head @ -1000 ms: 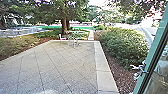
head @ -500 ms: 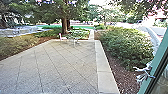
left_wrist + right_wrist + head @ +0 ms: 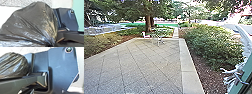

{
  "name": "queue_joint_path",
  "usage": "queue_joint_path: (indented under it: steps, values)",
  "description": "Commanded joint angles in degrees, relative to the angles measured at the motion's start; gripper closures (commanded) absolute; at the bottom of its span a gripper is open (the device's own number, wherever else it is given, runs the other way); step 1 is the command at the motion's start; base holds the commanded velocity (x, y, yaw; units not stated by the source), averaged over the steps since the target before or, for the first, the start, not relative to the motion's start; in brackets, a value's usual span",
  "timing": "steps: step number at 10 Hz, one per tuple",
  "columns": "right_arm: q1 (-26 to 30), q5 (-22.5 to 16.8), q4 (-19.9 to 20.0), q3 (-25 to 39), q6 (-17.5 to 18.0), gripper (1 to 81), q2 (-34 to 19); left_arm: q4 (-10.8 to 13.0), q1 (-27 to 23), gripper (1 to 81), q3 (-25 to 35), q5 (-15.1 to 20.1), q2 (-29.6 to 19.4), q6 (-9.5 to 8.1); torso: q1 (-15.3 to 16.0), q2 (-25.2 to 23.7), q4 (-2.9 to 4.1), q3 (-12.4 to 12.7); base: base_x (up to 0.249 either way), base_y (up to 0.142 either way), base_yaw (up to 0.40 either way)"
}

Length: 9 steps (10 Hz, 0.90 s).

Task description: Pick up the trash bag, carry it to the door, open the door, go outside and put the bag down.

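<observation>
The dark, shiny trash bag (image 3: 32, 23) is bunched to a narrow neck, where my left gripper (image 3: 51, 44) is shut on it. Rounded, wrinkled plastic of the same trash bag (image 3: 15, 65) shows in the right wrist view, beside my base. The green door frame (image 3: 244, 77) stands at the right edge of the head view, with pale, branching hardware (image 3: 234, 76) on its edge. How my right gripper stands cannot be told.
Paved yard (image 3: 144, 65) stretches ahead, with a light stone border (image 3: 186, 57) along its right side. A bush (image 3: 211, 47) grows beyond that border. A table (image 3: 159, 37) and a chair (image 3: 144, 35) stand at the far end, near a tree trunk (image 3: 148, 23).
The head camera has moved forward a little, and the door frame shows closer to the right edge with its hardware larger.
</observation>
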Motion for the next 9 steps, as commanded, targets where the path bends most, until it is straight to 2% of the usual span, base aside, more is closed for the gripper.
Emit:
queue_joint_path:
  steps: [1, 9]
  values:
    - [1.24, -3.53, -0.43, 0.27, -0.05, 1.0, 0.55, 0.12, -1.67, 81.1, 0.12, 3.87, -0.15, 0.25, 0.0, 0.0, 0.0, 0.0, 0.126, 0.0, 0.0]
    - [1.32, -3.53, -0.43, 0.27, -0.05, 1.0, 0.55, 0.12, -1.67, 81.1, 0.12, 3.87, -0.15, 0.25, 0.02, 0.05, 0.0, -0.04, 0.141, 0.0, 0.0]
